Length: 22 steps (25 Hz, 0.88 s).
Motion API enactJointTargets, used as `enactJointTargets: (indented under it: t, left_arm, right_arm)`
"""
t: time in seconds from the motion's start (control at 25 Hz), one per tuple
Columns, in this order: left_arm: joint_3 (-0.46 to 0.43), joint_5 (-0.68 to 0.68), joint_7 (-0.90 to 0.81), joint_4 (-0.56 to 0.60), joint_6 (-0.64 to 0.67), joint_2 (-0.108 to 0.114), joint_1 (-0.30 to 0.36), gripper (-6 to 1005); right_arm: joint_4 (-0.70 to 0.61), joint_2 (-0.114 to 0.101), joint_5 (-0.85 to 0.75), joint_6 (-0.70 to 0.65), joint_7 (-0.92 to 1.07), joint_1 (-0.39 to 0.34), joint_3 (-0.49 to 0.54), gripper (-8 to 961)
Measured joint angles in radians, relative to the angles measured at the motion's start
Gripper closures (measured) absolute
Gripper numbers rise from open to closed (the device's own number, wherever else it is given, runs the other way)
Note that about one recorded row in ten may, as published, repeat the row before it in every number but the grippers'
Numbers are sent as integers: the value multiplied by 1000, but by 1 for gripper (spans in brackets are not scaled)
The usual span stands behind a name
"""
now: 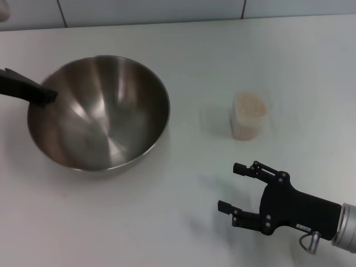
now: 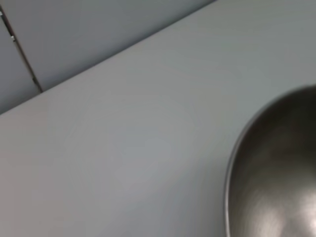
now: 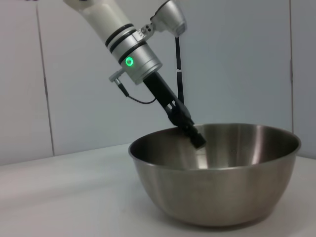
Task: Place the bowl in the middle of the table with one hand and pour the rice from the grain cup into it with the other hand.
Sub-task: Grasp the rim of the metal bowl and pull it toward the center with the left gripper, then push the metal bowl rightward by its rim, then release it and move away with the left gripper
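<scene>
The steel bowl [image 1: 105, 117] stands on the white table [image 1: 156, 222], left of the middle. My left gripper [image 1: 47, 95] reaches in from the left edge and is shut on the bowl's left rim, with one finger inside the bowl. The right wrist view shows that gripper [image 3: 197, 139] over the rim of the bowl [image 3: 217, 182]. The left wrist view shows part of the bowl [image 2: 276, 177]. The grain cup [image 1: 248, 119], filled with rice [image 1: 250, 104], stands upright to the right of the bowl. My right gripper [image 1: 229, 187] is open and empty, nearer to me than the cup.
A tiled wall [image 1: 167, 10] runs behind the table's far edge. Bare tabletop lies between the bowl and the cup, and in front of the bowl.
</scene>
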Motion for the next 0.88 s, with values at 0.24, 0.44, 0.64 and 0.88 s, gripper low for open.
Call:
enactJointTargets:
  t: [0.24, 0.44, 0.64, 0.88]
  left_arm:
    - [-179, -2, 62, -106, 107, 30, -115, 943]
    - [-211, -46, 72, -184, 136, 63, -167, 967]
    - [-207, -101, 74, -203, 157, 59, -211, 974]
    - [-129, -75, 72, -250, 89, 15, -256, 942]
  right_arm:
    - [0, 0, 0, 0, 0, -3, 0, 175]
    - [0, 0, 0, 0, 0, -5, 0, 178]
    - [0, 0, 0, 0, 0, -5, -1, 180]
    - [0, 0, 0, -3, 6, 0, -2, 182]
